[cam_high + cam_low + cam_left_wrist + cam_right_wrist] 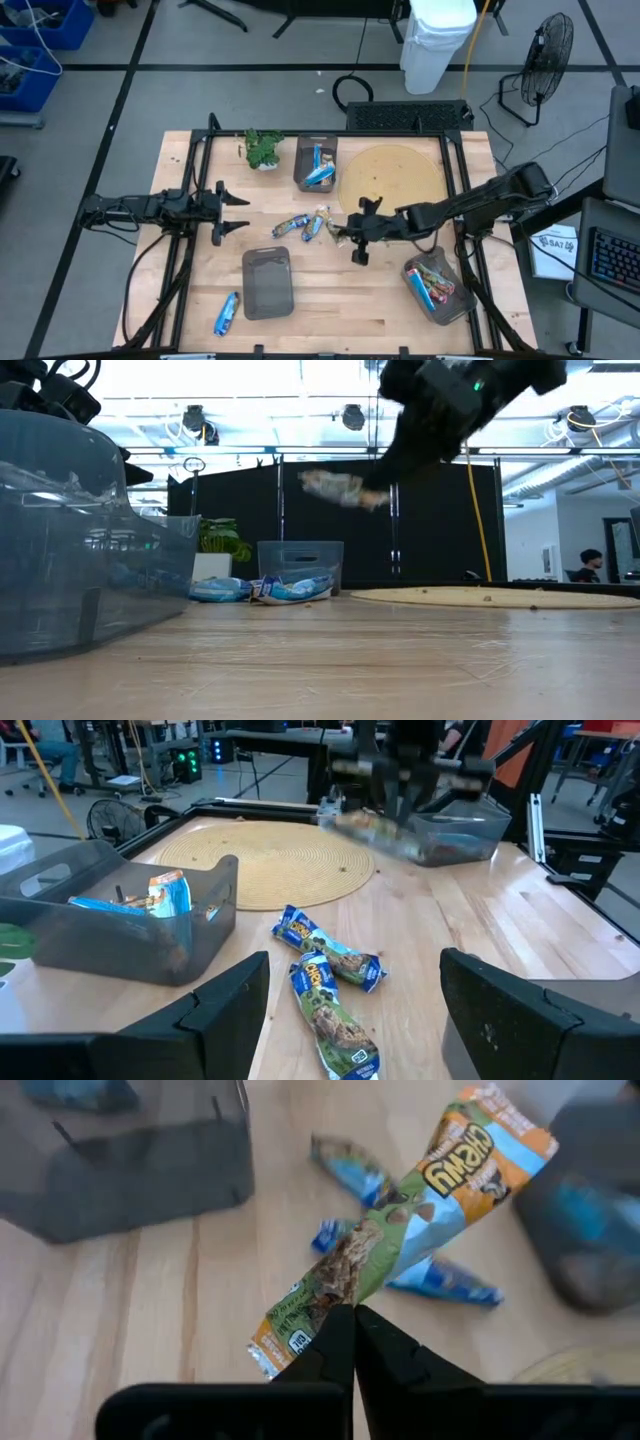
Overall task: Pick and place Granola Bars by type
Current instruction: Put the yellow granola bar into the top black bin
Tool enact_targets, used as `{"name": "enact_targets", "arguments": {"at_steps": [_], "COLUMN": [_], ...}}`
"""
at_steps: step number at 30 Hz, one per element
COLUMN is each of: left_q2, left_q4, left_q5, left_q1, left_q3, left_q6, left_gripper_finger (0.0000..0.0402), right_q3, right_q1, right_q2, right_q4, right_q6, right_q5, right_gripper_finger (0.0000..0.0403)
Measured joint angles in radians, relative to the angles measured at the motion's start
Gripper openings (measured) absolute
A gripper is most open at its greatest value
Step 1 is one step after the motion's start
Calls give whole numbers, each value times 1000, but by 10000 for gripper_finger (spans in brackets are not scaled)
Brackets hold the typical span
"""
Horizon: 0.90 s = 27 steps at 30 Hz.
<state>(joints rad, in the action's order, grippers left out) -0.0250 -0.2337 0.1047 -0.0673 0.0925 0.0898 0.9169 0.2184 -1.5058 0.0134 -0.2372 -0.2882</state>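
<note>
My right gripper (352, 1330) is shut on a tan, green and orange granola bar (420, 1200) above the table's middle; the bar (340, 488) shows off the wood in the low view. Two blue bars (302, 225) lie flat on the table just left of it. Another blue bar (227, 313) lies near the front edge. The far grey bin (316, 165) holds blue bars, the right bin (438, 288) holds reddish ones. My left gripper (235, 212) waits open over the table's left side, pointing at the blue bars (330, 980). My right gripper pinches the tan-green bar between its two fingers near one end of the wrapper (325, 1302). The fingers come slanting down from the table's right. The bar is lifted clear and sticks out past the fingertips, its printed end (470, 1160) free.
A third grey bin (267, 283) stands near the front centre of the table. A round woven mat (392, 178) lies at the far right and a small green plant (263, 148) at the far left. Bare wood lies between the bins.
</note>
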Motion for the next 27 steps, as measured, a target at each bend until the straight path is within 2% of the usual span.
{"name": "enact_targets", "arguments": {"at_steps": [4,12,22,27], "left_q2": [0,0,0,0], "left_q4": [0,0,-1,-1], "left_q5": [0,0,0,0], "left_q1": [0,0,0,0], "left_q3": [0,0,0,0], "left_q6": [0,0,0,0], "left_gripper_finger": [296,296,296,296], "right_q3": [-33,-237,-586,-710], "right_q1": [3,2,-2,-3], "right_q2": [108,360,613,721], "right_q4": [17,-4,-388,-492], "right_q6": [47,56,176,216], "right_q5": [-14,-87,-21,-21], "right_gripper_finger": [0,0,0,0]}}
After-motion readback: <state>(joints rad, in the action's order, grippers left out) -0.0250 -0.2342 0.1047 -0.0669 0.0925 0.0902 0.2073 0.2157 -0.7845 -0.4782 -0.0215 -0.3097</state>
